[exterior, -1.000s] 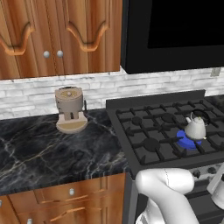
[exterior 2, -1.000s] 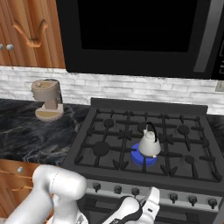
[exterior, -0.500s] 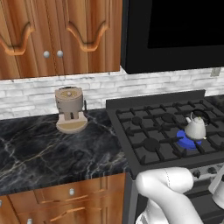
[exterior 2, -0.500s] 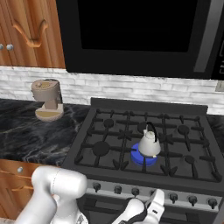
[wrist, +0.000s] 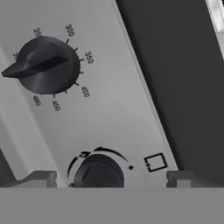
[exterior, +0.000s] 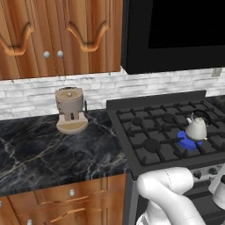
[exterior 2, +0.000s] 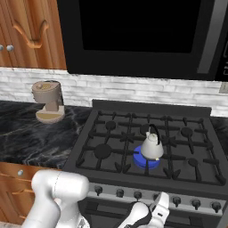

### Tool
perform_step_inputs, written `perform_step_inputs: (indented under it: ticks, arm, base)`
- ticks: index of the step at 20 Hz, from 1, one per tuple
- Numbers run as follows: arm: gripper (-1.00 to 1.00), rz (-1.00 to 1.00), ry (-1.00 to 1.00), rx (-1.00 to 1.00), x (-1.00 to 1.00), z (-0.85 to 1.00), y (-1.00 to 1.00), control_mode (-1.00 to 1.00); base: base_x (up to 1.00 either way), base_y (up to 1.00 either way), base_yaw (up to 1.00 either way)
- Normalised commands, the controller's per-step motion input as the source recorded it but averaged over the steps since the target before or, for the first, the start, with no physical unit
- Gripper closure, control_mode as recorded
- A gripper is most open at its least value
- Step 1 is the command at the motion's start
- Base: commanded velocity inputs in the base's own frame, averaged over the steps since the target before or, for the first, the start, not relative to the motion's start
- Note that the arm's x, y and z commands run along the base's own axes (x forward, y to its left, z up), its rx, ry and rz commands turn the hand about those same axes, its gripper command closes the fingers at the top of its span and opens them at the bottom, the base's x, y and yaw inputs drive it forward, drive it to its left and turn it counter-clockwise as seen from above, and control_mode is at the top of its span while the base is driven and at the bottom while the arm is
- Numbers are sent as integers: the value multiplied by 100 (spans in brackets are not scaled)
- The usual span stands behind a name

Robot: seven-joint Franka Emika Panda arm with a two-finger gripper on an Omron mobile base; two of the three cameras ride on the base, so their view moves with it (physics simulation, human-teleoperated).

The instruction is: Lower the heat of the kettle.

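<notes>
a: nearest in the hand view, the gripper point(wrist: 109, 178) has its jaws spread wide, one fingertip on each side of a dark round burner knob point(wrist: 98, 173) and touching nothing. over the last second the hand has slid rightward along the stove's control panel point(wrist: 109, 113) and risen toward it, so the knob now sits between the tips.

b: so the reach looks nearly finished. closing on the knob and turning it is likely what remains.

a: beyond it sits a larger black dial point(wrist: 41, 65) with a raised bar grip, ringed by printed numbers on smooth grey metal.

b: and the kettle?

a: farther back, the kettle point(exterior 2: 152, 144) stands upright on the front middle burner over a blue flame point(exterior 2: 144, 160). it is silvery, cone-shaped, with a dark arched handle. the grates point(exterior 2: 111, 147) are matte black bars.

b: farthest?

a: a beige coffee machine point(exterior 2: 48, 100) on the veined dark counter point(exterior 2: 26, 133).
</notes>
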Motion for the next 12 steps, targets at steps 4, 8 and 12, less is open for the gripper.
perform_step_inputs:
  ticks: [4, 8, 12]
  arm:
    - [-100, 0, 0, 0, 12, -17, -1, -100]
    - [-100, 0, 0, 0, 6, -15, -3, -100]
    - [-100, 0, 0, 0, 3, -8, 0, -100]
  base:
    - [0, 0, 0]
    - [0, 0, 0]
    - [0, 0, 0]
